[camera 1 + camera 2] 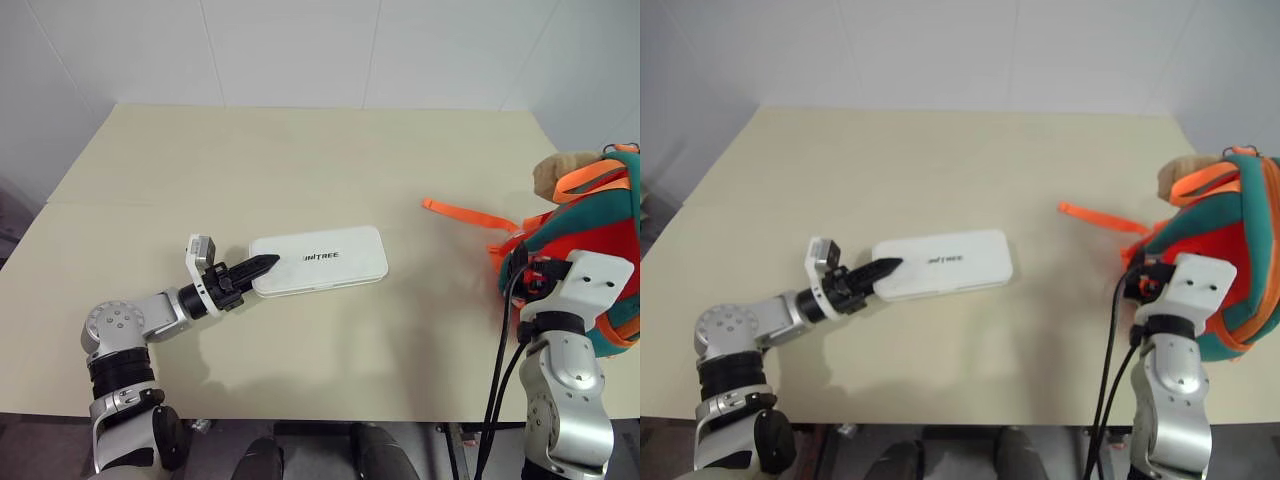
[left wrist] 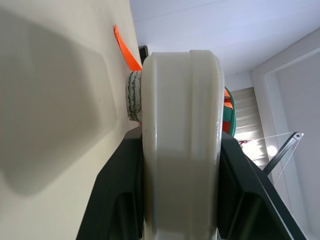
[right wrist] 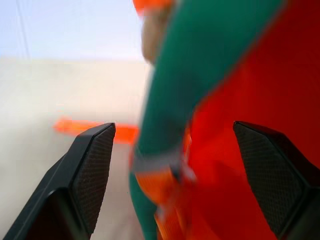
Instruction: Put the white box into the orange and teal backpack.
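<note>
Left wrist view puts us right at the grip: our left hand (image 2: 181,210) has its two black fingers (image 2: 117,200) clamped on the near short end of the box (image 1: 318,260), one on each flat face. From the head views the box is held above the worktop (image 1: 300,160), well apart from the backpack (image 1: 590,250) at the right edge. Our right hand (image 3: 175,165) has its fingers spread wide, with the backpack's teal and orange fabric between them but not yet pinched, as far as we can tell.

The risks, as we judge them:
- We hold a long, glossy box by one end only — now lifted, it could pivot or slide out.
- The backpack stands close to the worktop edge; a push from the right hand could tip it off.
- If the right hand closes on loose fabric rather than the opening, the mouth may not spread — the box would catch on the rim.
</note>
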Available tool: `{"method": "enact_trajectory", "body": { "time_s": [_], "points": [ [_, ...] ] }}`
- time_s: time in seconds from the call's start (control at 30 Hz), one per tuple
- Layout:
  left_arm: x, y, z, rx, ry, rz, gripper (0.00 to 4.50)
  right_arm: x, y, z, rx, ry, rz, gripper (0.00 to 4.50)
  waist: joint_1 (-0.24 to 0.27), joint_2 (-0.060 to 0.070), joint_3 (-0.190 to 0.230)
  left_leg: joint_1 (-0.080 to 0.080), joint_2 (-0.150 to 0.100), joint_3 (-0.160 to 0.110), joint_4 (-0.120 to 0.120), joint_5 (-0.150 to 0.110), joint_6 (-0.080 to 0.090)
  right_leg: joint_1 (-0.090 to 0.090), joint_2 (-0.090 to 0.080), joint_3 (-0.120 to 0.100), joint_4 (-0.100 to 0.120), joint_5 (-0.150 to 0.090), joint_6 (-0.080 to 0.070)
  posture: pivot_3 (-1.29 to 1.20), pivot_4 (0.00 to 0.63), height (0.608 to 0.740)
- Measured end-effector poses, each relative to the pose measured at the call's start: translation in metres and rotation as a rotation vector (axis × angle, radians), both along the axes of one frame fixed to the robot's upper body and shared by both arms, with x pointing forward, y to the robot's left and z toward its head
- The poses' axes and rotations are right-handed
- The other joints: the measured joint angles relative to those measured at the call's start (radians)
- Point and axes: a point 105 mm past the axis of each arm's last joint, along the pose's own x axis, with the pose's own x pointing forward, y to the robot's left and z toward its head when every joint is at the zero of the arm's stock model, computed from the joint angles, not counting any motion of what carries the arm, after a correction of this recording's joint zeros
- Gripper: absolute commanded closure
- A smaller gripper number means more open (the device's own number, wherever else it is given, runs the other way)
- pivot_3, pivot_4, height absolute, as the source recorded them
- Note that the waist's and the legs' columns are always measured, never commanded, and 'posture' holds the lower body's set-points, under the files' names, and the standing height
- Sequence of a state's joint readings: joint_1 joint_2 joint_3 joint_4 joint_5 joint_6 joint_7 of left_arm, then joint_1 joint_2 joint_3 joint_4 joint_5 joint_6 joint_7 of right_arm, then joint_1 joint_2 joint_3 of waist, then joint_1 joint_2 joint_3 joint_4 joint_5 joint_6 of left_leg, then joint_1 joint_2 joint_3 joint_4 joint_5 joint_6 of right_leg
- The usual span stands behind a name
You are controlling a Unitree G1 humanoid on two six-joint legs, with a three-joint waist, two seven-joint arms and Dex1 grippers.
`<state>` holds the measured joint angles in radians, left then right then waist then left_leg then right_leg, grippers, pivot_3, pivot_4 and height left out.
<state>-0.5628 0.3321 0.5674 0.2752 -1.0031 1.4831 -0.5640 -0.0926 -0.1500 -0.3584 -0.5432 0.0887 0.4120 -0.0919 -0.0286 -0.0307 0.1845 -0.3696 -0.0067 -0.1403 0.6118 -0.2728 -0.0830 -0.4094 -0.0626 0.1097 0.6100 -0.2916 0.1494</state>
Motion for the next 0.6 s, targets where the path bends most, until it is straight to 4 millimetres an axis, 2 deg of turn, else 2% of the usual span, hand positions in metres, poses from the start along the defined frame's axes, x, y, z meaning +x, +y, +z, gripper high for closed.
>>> {"method": "enact_trajectory", "body": {
  "time_s": [0.27,0.57,0.6],
  "points": [
    [-0.003,0.0,0.004,0.002,-0.014,-0.01,3.17,0.025,-0.006,-0.001,0.037,-0.011,-0.01,0.0,0.0,0.0,0.0,-0.001,0.0,0.0,-0.001,0.0,0.0,0.0,0.0,0.0,-0.002,0.0,0.0,0.0,0.15,0.74],
    [-0.011,0.003,0.002,0.013,-0.016,0.0,3.17,0.048,-0.018,0.006,0.027,-0.041,-0.084,0.0,-0.001,0.001,0.0,-0.001,0.0,0.0,-0.001,0.0,0.0,0.0,0.0,0.0,-0.002,0.0,0.0,0.0,0.15,0.74],
    [-0.011,0.004,0.001,0.015,-0.013,0.002,3.17,0.049,-0.02,0.006,0.03,-0.043,-0.095,0.18,-0.001,0.001,0.0,-0.001,0.0,0.0,-0.001,0.0,0.0,-0.001,0.0,0.0,-0.002,0.0,0.0,0.0,0.15,0.74]
  ]
}}
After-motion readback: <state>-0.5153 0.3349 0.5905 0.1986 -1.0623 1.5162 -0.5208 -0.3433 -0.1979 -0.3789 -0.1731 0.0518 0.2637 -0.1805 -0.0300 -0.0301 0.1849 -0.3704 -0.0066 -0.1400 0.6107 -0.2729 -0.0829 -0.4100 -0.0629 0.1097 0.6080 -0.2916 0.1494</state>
